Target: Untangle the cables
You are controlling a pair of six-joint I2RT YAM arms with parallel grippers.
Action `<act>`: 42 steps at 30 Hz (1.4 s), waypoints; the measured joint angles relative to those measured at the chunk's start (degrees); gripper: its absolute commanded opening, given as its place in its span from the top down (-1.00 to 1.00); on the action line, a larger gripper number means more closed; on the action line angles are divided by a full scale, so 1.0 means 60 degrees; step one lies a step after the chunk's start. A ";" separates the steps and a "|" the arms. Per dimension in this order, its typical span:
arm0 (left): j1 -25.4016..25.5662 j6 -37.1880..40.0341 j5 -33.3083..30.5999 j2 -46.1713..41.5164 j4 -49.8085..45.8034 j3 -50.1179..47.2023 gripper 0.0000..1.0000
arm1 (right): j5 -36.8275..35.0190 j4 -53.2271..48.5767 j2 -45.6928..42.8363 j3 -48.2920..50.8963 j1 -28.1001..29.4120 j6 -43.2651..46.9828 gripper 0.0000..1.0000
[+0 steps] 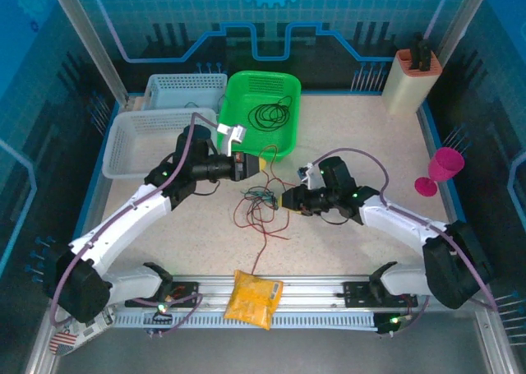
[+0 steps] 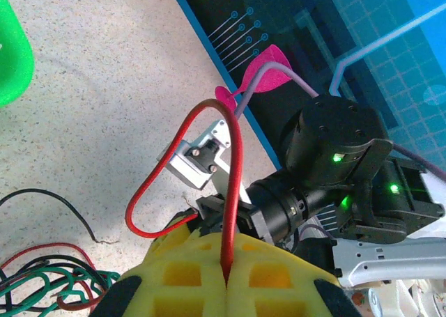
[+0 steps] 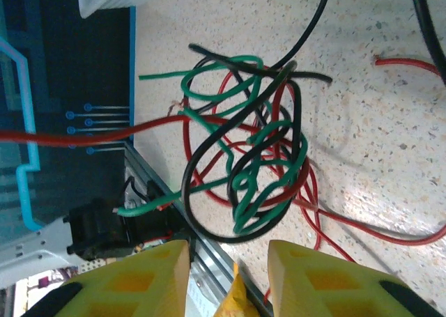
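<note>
The work looks part done. One red strand is being drawn out of the knot, and the rest is a snarl. In my judgement the next move calls for the right tool (image 3: 228,253) to take hold of the bundle, or of one loop in it. That would let the red strand be pulled clear against that hold instead of dragging the whole clump along.

The right tool is nearest. Its two yellow fingers (image 3: 162,275) stand partly apart with nothing between them. The cables (image 3: 244,171) hang just ahead of its tips, with red, green and black loops wound through one another. I cannot tell whether any loop touches a finger. Loose red ends trail over the desk (image 1: 370,144) on the near side of this tool.

Past the knot is the left tool (image 2: 226,256). Its fingers are pressed tight together on a red wire (image 2: 233,164), which rises from the tips and bends over in a tall arch. On the right wrist camera a red strand runs in a slack, gentle curve out of the knot to one side. It is probably the strand the left tool grips.

Farther off, beyond the left tool, is a green basket (image 1: 246,90) with a black cable (image 1: 269,115) coiled inside, apart from the tangle.
</note>
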State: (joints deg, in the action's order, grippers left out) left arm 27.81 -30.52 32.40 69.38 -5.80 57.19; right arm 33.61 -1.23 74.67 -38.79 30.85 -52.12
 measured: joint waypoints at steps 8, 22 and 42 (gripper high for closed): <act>0.0000 -0.0102 0.0000 0.0004 0.0033 0.0018 1.00 | -0.0127 0.1512 0.0565 0.0324 0.0124 -0.1078 0.35; -0.0004 -0.0171 -0.0004 0.0073 0.0197 0.0018 1.00 | -0.0342 0.2299 0.1042 0.0372 0.0186 -0.1537 0.98; -0.0696 -0.0106 -0.1464 0.0900 -0.0062 -0.0747 0.81 | -0.0543 0.1005 0.0404 0.0284 0.0036 -0.0586 1.00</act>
State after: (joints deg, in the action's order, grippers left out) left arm 23.64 -31.16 23.62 74.78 -6.17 52.71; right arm 30.35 4.80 77.10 -37.08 31.07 -55.64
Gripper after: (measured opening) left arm 0.064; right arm 0.052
